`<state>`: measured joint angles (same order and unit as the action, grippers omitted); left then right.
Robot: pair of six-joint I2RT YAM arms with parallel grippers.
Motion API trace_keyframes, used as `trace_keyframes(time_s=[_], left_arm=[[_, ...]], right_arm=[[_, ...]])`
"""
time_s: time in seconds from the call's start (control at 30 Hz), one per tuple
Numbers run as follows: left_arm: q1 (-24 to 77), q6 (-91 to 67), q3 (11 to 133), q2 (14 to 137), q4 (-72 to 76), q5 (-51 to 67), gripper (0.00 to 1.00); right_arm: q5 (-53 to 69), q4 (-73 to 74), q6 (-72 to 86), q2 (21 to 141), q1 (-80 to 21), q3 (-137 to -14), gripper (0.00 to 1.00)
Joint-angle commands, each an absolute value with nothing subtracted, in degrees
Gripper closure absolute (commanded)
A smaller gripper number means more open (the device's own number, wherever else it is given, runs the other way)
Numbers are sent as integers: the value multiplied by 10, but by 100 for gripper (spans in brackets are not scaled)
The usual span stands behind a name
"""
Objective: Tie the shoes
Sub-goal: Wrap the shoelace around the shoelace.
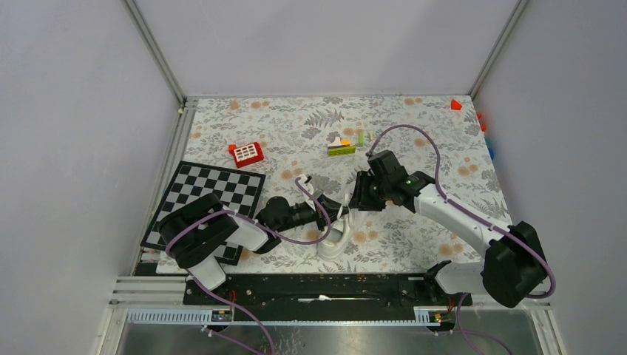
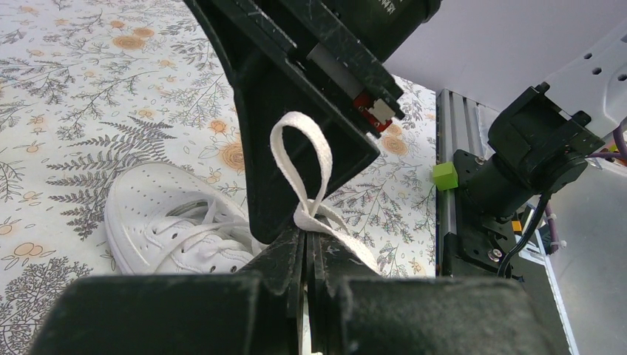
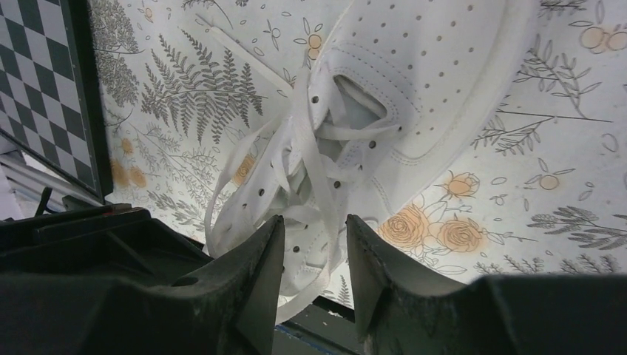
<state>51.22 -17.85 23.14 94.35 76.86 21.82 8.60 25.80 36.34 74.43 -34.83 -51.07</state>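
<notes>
The white shoe [image 1: 333, 241] lies on the flowered table near the front edge, its laces loose. My left gripper [image 2: 307, 231] is shut on a white lace, and a loop of that lace [image 2: 299, 159] stands up just above its jaws. In the top view the left gripper [image 1: 336, 205] and right gripper [image 1: 356, 201] meet just above the shoe. My right gripper [image 3: 314, 222] is open over the shoe [image 3: 429, 81]. A flat lace strand [image 3: 316, 174] runs down between its fingers, with a gap on either side. The right gripper's black body [image 2: 296, 111] fills the space behind the loop.
A chessboard [image 1: 211, 196] lies at the left under the left arm. A red block [image 1: 246, 153] and a stack of coloured blocks [image 1: 341, 146] sit further back. A red piece [image 1: 456, 104] is in the far right corner. A green cube [image 2: 444, 176] rests by the front rail.
</notes>
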Motion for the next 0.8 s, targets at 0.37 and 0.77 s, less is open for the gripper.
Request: trace_keyframes(time_s=[0.37, 0.77], left_arm=[[509, -180, 236, 936, 822, 223, 100], [508, -180, 235, 934, 821, 223, 100]], right_arm=[[97, 212, 391, 713, -338, -447, 60], [97, 202, 407, 696, -337, -430, 69]])
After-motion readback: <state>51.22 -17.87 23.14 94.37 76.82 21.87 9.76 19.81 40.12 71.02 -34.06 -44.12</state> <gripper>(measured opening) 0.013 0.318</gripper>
